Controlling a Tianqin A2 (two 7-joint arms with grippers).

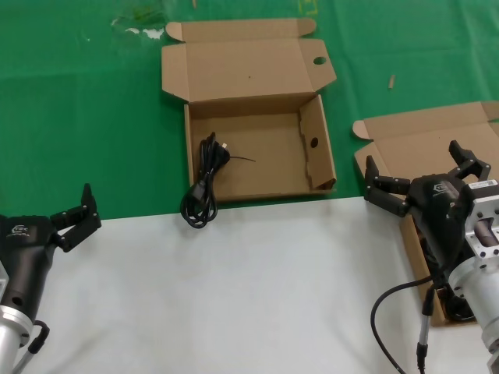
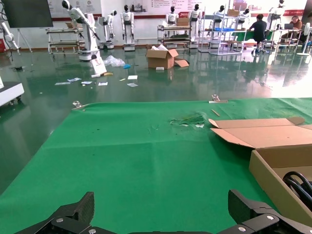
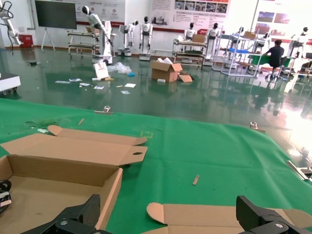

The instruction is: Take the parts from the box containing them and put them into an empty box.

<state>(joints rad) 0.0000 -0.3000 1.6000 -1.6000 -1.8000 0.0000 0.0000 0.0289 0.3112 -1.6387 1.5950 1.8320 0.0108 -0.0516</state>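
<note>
At the left, the left gripper waits over the white table near its far edge, its fingers spread apart and holding nothing. In the middle, on the green cloth, lies the empty box with its lid folded back. One black power cable hangs across the box's left front corner, partly inside and partly out over the white table. At the right, the right gripper hovers over the box containing them, its fingers also released, grasping nothing. More black cables in this box are mostly hidden by the arm.
</note>
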